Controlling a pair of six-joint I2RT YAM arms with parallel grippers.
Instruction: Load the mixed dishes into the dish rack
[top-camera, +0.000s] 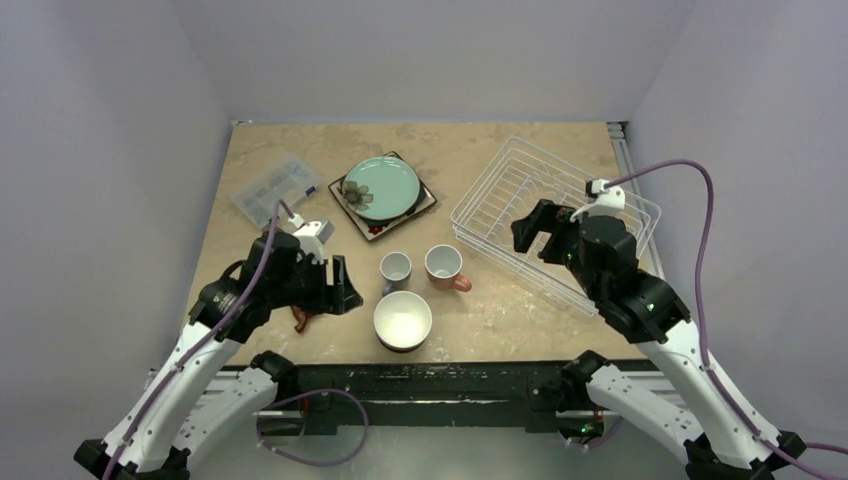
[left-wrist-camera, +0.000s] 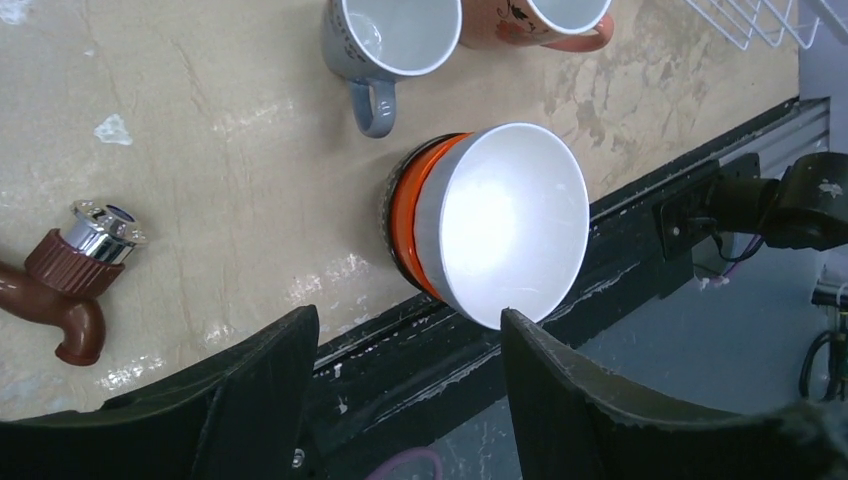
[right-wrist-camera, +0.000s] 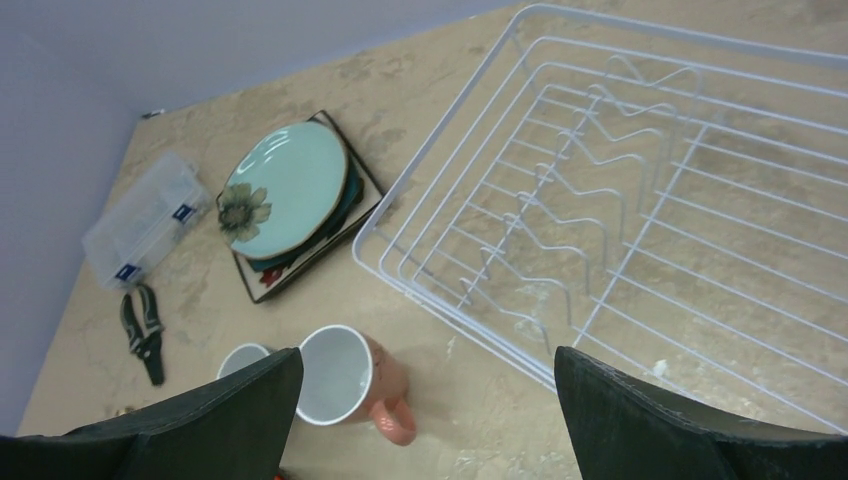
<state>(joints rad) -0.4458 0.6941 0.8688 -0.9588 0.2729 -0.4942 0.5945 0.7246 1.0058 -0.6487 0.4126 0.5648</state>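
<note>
The round teal plate (top-camera: 381, 186) lies on the square flower-patterned plate (top-camera: 345, 205) at the back middle; both show in the right wrist view, the teal plate (right-wrist-camera: 290, 190) on the square one (right-wrist-camera: 300, 272). The pale blue mug (top-camera: 396, 268) and pink mug (top-camera: 443, 264) stand upright side by side. In front of them the white bowl (left-wrist-camera: 500, 220) is nested in the orange bowl (left-wrist-camera: 405, 215) with a dark bowl under it. The empty white dish rack (top-camera: 500, 190) is at the right. My left gripper (top-camera: 340, 285) is open, left of the bowls. My right gripper (top-camera: 533, 228) is open above the rack's near-left side.
A clear compartment box (top-camera: 272, 187) sits at the back left, with black-handled pliers (right-wrist-camera: 143, 325) beside it. A brown tap-like object with a chrome end (left-wrist-camera: 70, 275) lies by my left gripper. The table's black front rail (top-camera: 430, 380) runs just in front of the bowls.
</note>
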